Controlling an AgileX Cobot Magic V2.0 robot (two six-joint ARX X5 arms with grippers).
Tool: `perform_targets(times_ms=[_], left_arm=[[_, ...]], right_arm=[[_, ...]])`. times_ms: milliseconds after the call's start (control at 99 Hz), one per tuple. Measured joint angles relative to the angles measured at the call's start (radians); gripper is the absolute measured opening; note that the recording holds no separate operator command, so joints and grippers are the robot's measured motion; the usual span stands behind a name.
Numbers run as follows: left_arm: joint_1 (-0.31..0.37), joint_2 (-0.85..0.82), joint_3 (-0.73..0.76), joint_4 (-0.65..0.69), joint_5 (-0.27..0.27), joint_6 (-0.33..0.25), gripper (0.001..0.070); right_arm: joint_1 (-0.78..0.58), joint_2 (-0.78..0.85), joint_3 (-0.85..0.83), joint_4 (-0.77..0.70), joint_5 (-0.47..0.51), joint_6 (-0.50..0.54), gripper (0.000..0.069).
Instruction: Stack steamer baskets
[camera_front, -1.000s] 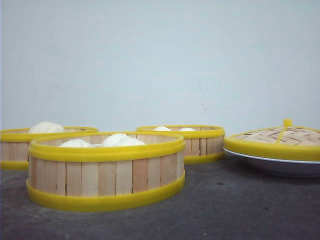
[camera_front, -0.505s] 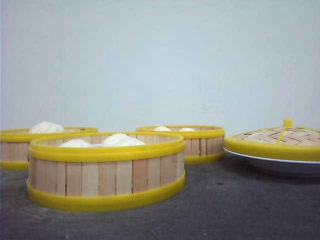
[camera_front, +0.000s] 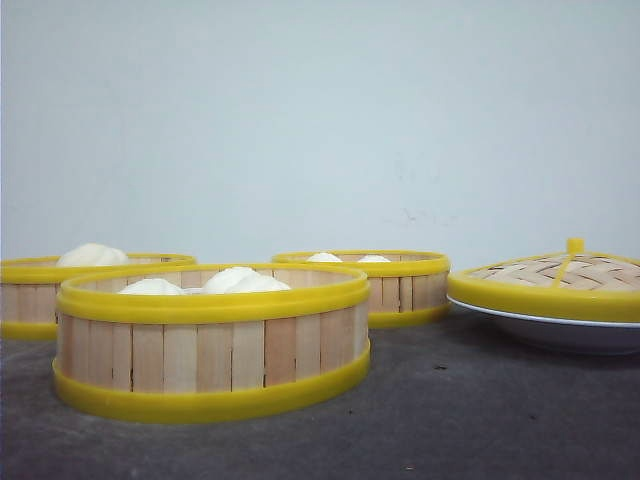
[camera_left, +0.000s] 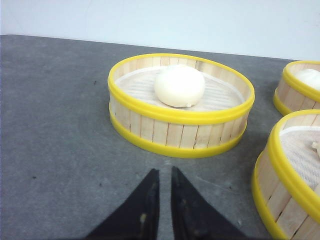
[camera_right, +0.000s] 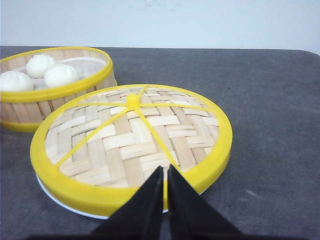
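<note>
Three steamer baskets with pale slat walls and yellow rims stand apart on the dark table. The nearest basket (camera_front: 210, 345) holds white buns. Another basket (camera_front: 30, 290) sits at the back left and the third basket (camera_front: 400, 285) at the back middle. In the left wrist view my left gripper (camera_left: 165, 172) is shut and empty, hovering just short of the one-bun basket (camera_left: 180, 107). My right gripper (camera_right: 165, 170) is shut and empty over the near rim of the woven lid (camera_right: 130, 140). A basket with buns (camera_right: 50, 85) stands beyond the lid. Neither gripper shows in the front view.
The woven lid (camera_front: 560, 280) with its knob rests on a white plate (camera_front: 560, 330) at the right. Two more baskets (camera_left: 300, 90) (camera_left: 290, 185) crowd the edge of the left wrist view. A pale wall backs the table.
</note>
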Motion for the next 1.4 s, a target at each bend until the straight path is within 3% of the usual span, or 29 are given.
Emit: perform_targets(times_ms=[899, 1172, 1404], left_arm=[[0.000, 0.000, 0.000, 0.000, 0.000, 0.000, 0.0015], [0.000, 0.000, 0.000, 0.000, 0.004, -0.001, 0.0015], [0.000, 0.000, 0.001, 0.006, 0.018, -0.054, 0.0015]], right_arm=[[0.000, 0.000, 0.000, 0.001, 0.000, 0.000, 0.0010], [0.000, 0.000, 0.000, -0.001, 0.000, 0.043, 0.0010], [0.000, 0.000, 0.001, 0.000, -0.024, 0.113, 0.0009]])
